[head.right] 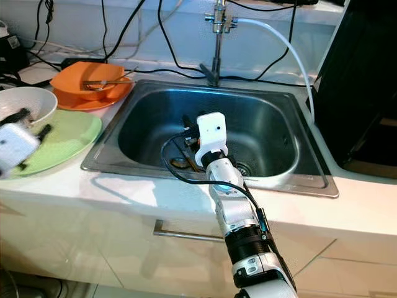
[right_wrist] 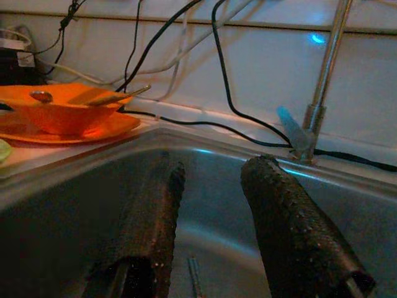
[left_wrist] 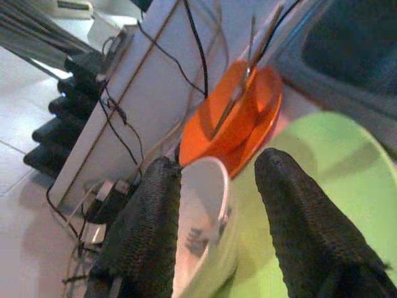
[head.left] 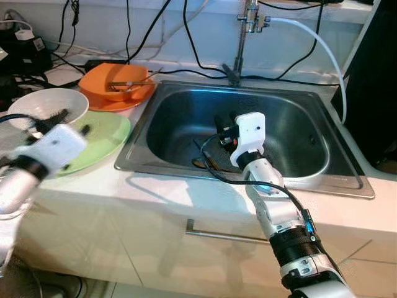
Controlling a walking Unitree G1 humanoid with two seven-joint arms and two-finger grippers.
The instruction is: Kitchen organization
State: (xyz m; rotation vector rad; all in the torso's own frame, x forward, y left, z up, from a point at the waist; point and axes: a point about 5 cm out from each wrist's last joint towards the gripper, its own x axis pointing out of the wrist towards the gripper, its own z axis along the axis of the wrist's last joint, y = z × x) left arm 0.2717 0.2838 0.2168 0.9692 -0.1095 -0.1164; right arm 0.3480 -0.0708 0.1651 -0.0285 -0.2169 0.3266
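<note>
1. The likely task things are the utensils [head.right: 184,162] lying on the floor of the sink [head.right: 291,177], toward its front-left part, near the drain. They look thin, flat and stiff, probably metal and light. Lying flat on wet steel they should be slippery and hard to get under, so the better hold would be across a handle where it lifts a little off the basin (which piece is which cannot be told from here).

2. The right claw [right_wrist: 208,205] is held level over the sink, well above those utensils and pointing toward the back wall, its two black fingers [right_wrist: 282,230] spread apart and holding nothing. One slim utensil shaft [right_wrist: 195,276] shows on the basin floor between them.

3. On the bench left of the sink, toward the back wall, an orange bowl [head.left: 121,90] sits on an orange plate [head.left: 133,100], with a spoon and another utensil lying across the bowl. These pieces look rigid and light, likely plastic, and a rim grip would suit them.

4. Nearer the bench's front-left edge, a white bowl [head.left: 53,105] rests beside or partly on a green plate [head.left: 108,136]. The bowl looks ceramic, so heavier and breakable. Its rim is the natural hold.

5. The left claw [left_wrist: 217,186] hovers over the white bowl, fingers [left_wrist: 298,230] parted and empty, one finger on either side of the bowl's rim in the left wrist view.

6. The tap [head.right: 217,37] stands at the sink's back edge, with black cables along the wall.
</note>
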